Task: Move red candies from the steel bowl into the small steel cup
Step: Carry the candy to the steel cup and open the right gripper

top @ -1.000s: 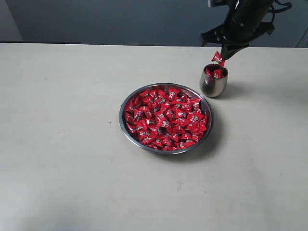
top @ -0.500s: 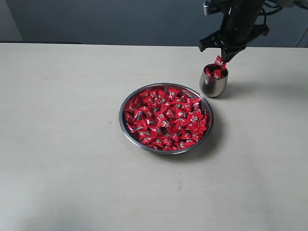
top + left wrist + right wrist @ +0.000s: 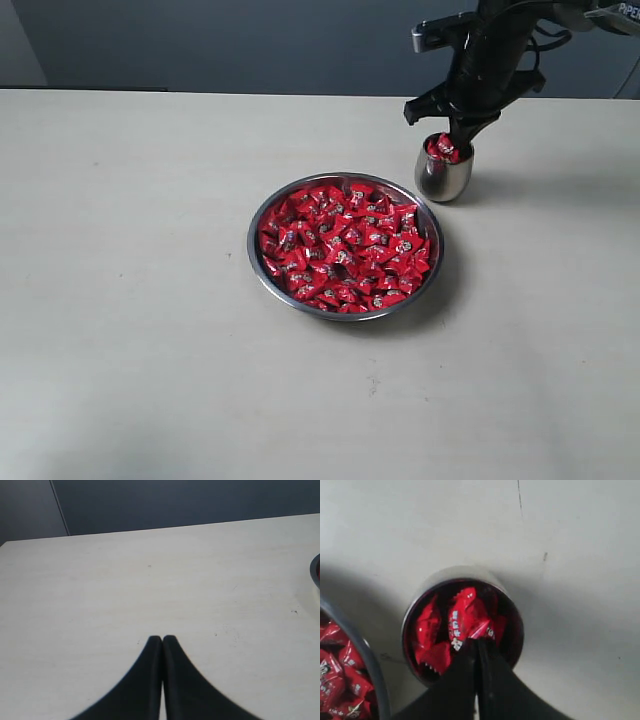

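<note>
The steel bowl [image 3: 256,262] sits mid-table, packed with red candies [image 3: 345,248]. Just behind it to the right stands the small steel cup [image 3: 443,178], which holds a few candies. My right gripper [image 3: 458,128] points down at the cup's mouth. In the right wrist view its tips [image 3: 477,642] are pressed together on the crimped end of a red candy [image 3: 462,615], which hangs inside the cup [image 3: 455,572]. My left gripper [image 3: 162,639] is shut on nothing, high over bare table, and does not appear in the exterior view.
The bowl's rim [image 3: 367,660] lies close beside the cup, separated by a narrow strip of table. A sliver of that rim [image 3: 315,572] shows at the edge of the left wrist view. A dark wall runs behind the table's far edge.
My right gripper has come down and slightly left with the candy. The candy hung above the cup a second ago and now sits inside the cup's mouth.
</note>
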`<state>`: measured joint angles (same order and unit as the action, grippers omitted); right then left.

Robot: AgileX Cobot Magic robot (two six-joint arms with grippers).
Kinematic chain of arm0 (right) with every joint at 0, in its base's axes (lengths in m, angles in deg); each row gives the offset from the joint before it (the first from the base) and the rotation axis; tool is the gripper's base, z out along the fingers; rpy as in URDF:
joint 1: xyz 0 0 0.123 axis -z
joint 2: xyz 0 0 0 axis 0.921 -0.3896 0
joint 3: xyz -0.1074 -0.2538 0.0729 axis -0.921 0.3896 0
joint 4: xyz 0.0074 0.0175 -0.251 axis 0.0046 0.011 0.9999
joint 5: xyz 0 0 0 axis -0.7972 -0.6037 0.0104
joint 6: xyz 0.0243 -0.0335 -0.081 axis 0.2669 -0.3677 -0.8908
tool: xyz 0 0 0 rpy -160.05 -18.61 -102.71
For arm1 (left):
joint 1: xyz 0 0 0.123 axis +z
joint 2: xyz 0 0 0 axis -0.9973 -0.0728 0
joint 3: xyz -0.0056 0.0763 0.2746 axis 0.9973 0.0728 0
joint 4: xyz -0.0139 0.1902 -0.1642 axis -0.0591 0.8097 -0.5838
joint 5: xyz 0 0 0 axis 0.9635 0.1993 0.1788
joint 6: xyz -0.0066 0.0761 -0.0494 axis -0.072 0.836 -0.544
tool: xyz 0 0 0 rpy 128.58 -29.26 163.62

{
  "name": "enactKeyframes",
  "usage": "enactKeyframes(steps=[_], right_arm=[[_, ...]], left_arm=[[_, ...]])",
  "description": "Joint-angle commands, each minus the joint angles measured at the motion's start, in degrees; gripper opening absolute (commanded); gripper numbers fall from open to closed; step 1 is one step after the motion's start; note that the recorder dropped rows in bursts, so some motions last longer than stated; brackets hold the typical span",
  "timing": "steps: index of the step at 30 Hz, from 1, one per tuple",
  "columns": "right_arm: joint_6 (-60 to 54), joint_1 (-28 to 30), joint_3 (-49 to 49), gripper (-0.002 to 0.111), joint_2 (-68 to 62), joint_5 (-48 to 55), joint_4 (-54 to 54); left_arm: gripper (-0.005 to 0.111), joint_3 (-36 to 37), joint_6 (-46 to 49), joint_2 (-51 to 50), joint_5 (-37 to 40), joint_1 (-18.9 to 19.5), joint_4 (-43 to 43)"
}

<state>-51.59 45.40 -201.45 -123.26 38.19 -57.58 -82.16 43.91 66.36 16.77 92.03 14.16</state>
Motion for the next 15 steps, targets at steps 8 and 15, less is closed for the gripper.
enactKeyframes(steps=[8,15], right_arm=[[-0.5,-0.1,-0.4,0.000,0.2,-1.1,-0.1],[-0.7,-0.1,-0.4,0.036,0.2,-1.2,-1.6]], left_arm=[[0.000,-0.5,-0.2,0.3,-0.5,0.0,0.1],[0.000,-0.5,-0.2,0.3,-0.5,0.0,0.1]])
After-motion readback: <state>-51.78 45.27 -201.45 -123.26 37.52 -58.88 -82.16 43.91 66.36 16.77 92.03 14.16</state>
